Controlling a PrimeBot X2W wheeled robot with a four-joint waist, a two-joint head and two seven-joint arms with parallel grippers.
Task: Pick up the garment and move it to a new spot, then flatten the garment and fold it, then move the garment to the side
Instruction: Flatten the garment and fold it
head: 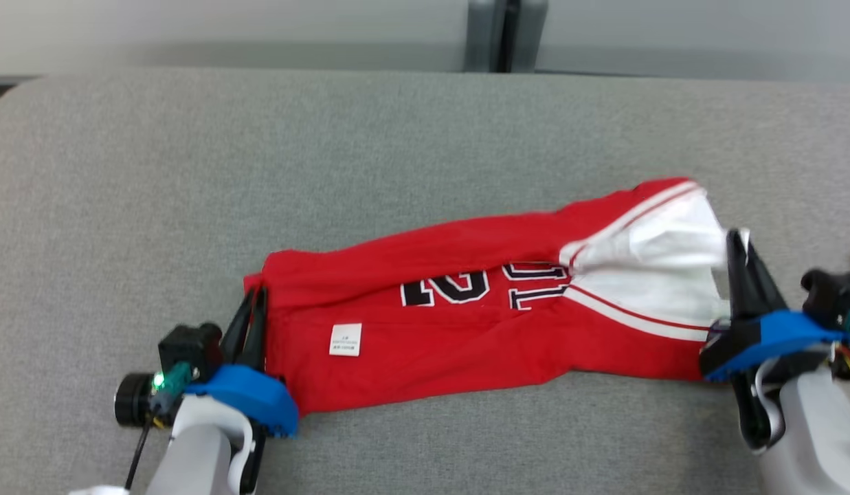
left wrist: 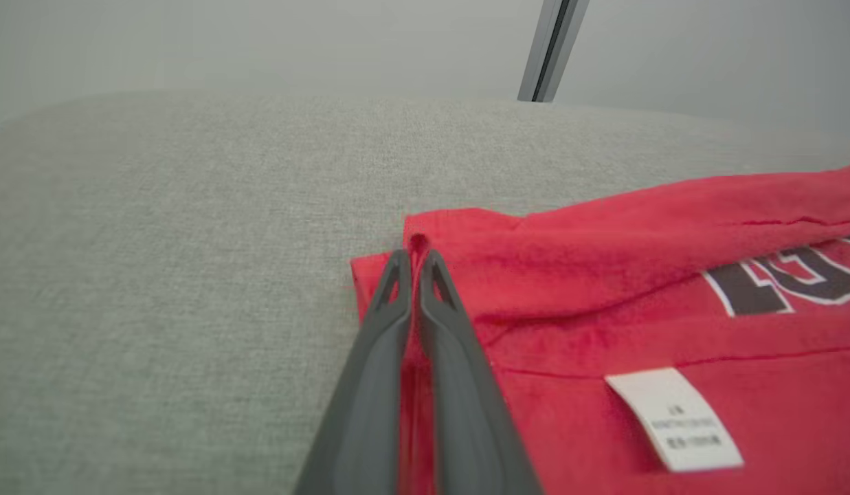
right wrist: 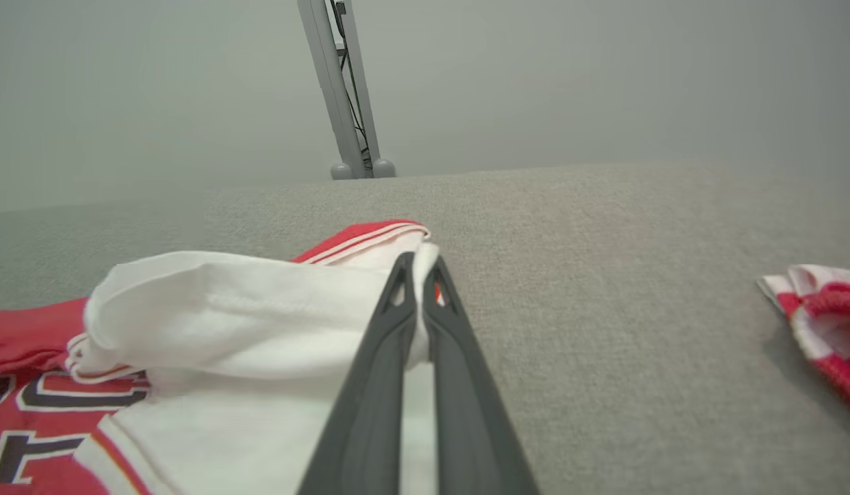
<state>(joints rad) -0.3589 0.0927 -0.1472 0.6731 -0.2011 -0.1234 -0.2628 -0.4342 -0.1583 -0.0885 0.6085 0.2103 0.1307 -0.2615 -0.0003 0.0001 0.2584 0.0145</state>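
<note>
The garment (head: 466, 323) is a red jersey with white trim, dark numbers and a small white label. It lies stretched across the grey surface between my two arms. My left gripper (head: 254, 294) is shut on the jersey's red left edge (left wrist: 425, 275); the fabric is pinched between its fingers (left wrist: 376, 357). At the right end, my right gripper (head: 737, 240) is shut on the white part of the garment (right wrist: 260, 323), with cloth squeezed between its fingertips (right wrist: 400, 275).
The grey padded table (head: 397, 137) extends far behind and in front of the jersey. A second red-and-white cloth (right wrist: 823, 309) lies on the table to the right of my right gripper. A grey post (head: 507, 34) stands beyond the table's far edge.
</note>
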